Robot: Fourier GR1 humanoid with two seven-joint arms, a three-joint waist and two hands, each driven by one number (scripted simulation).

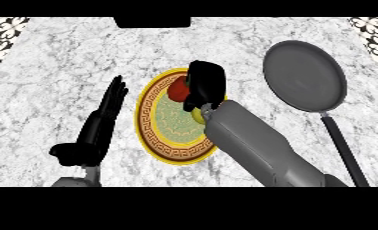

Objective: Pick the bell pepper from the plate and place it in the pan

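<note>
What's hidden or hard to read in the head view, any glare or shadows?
Head view: even lighting, no glare on the marble counter; the right hand covers much of the bell pepper on the plate; pan reads flat grey, unobstructed; left hand rests open, casting no clear shadow.

Count: 1 plate (151,124), gold rim. 1 pepper (177,89), red, on plate, partly hidden. 1 yellow item (198,116) on plate, mostly hidden, can't ID. 1 pan (304,75), grey, long handle. 2 robot hands: left robot hand (100,119), right robot hand (207,84). 1 desk (66,59), marble.
</note>
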